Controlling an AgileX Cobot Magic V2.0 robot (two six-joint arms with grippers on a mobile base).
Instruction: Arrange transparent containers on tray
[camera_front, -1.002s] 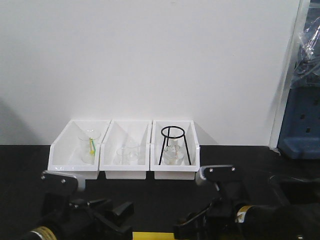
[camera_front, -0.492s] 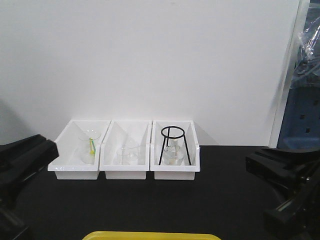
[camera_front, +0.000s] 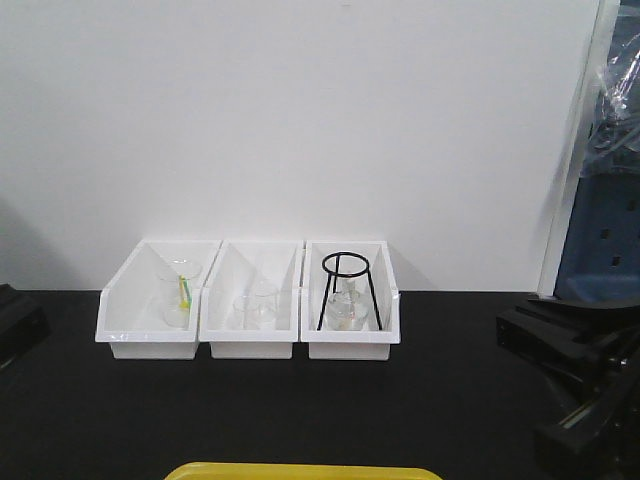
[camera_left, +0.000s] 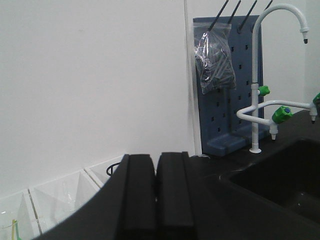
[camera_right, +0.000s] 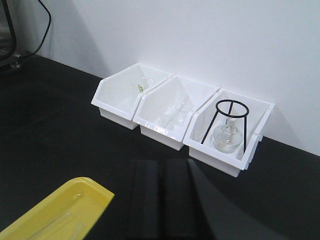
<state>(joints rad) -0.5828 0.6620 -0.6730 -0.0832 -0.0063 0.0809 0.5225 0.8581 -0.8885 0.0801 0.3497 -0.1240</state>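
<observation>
The yellow tray lies at the lower left of the right wrist view, and its far rim shows at the bottom of the front view. Faint glassy streaks lie inside it, likely clear test tubes, too dim to tell apart. My right gripper is shut and empty, over the black bench just right of the tray. My left gripper is also shut with nothing in it, raised and facing the back wall.
Three white bins stand in a row against the wall, holding a beaker, small glassware and a black tripod over a round flask. A faucet, sink and blue pegboard are at the right.
Both arms have pulled back from over the tray at the front middle. They have swung out to the left and right edges of the front view.
</observation>
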